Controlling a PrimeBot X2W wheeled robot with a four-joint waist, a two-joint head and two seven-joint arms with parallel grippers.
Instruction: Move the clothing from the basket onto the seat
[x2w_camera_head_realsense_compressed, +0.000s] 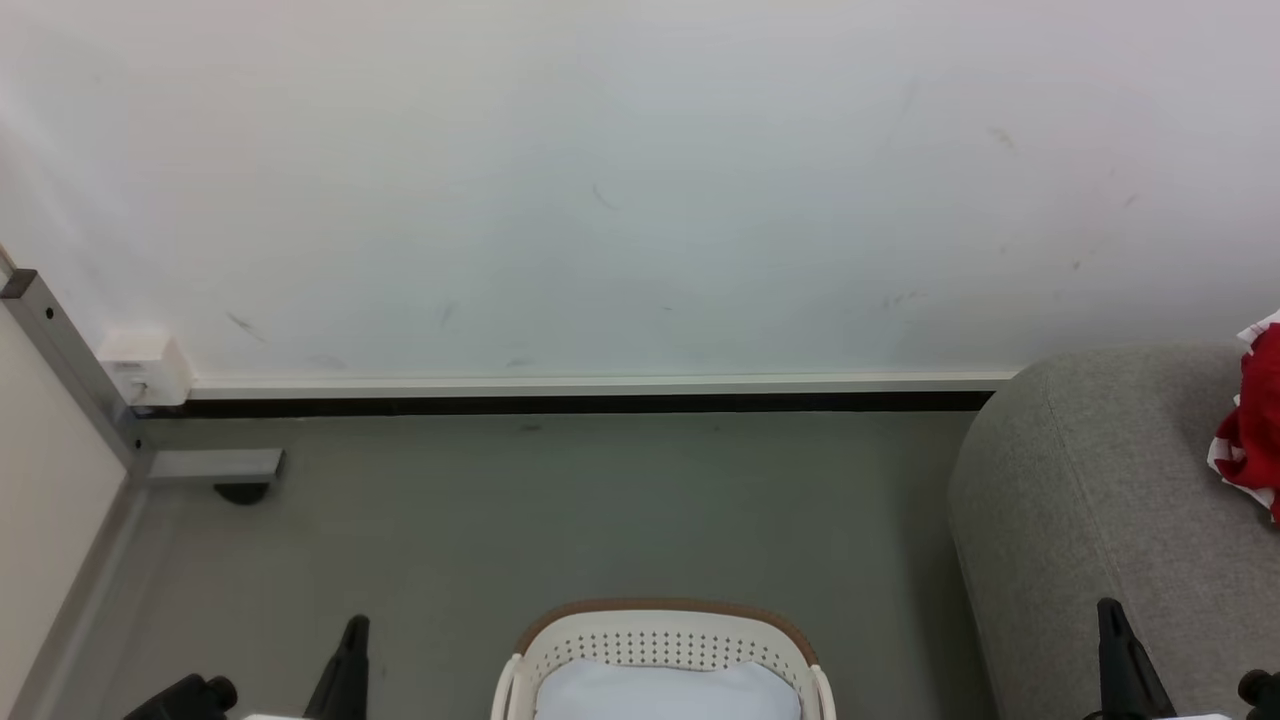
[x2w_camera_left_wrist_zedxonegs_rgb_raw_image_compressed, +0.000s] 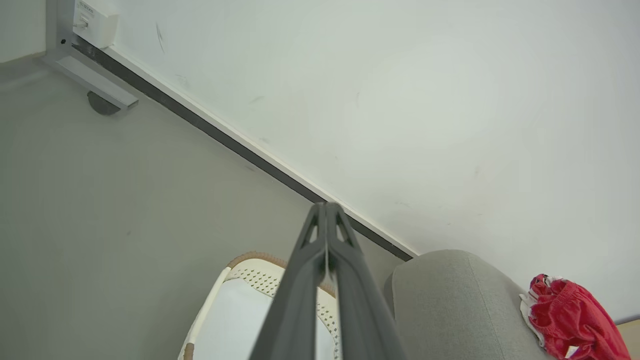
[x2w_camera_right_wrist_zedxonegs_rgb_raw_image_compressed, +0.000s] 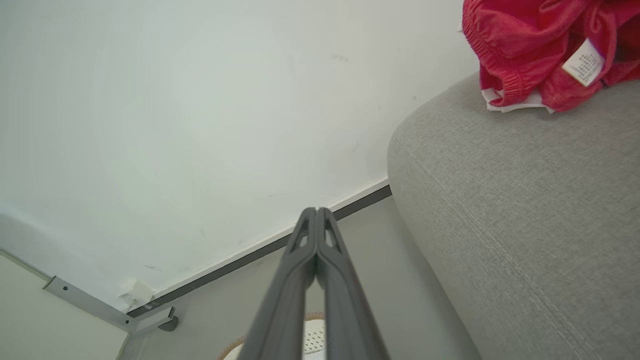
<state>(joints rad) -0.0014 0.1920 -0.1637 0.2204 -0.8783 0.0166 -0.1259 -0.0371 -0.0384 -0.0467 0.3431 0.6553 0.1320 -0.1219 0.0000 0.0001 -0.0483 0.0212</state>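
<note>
Bunched in a red heap on top of the seat (x2w_camera_head_realsense_compressed: 1080, 500), toward its far edge by the wall (x2w_camera_head_realsense_compressed: 640, 180): the clothing (x2w_camera_head_realsense_compressed: 1252, 420), well back from the seat's rounded left end. Visible in the right wrist view, a white tag (x2w_camera_right_wrist_zedxonegs_rgb_raw_image_compressed: 581, 62) and a strip of white trim under the red folds, resting on the grey fabric.

Standing on the floor (x2w_camera_head_realsense_compressed: 560, 500), well short of its far edge along the dark baseboard (x2w_camera_head_realsense_compressed: 560, 404): the basket (x2w_camera_head_realsense_compressed: 665, 625), cream-white with a brown rim, near the seat's left end but apart from it. Inside the basket, a plain pale lining cloth (x2w_camera_head_realsense_compressed: 665, 692).

Raised at the lower left of the head view, left of the basket: the left gripper (x2w_camera_left_wrist_zedxonegs_rgb_raw_image_compressed: 326, 205), its two dark fingers pressed together to the tips, clasping nothing. Raised at the lower right, in front of the seat's side: the right gripper (x2w_camera_right_wrist_zedxonegs_rgb_raw_image_compressed: 316, 210), likewise closed tip to tip and empty. Both apart from the clothing and from the basket.

At the floor's far left corner, a grey metal frame (x2w_camera_head_realsense_compressed: 60, 350) with a small white box (x2w_camera_head_realsense_compressed: 145, 365) fixed where it meets the wall.
</note>
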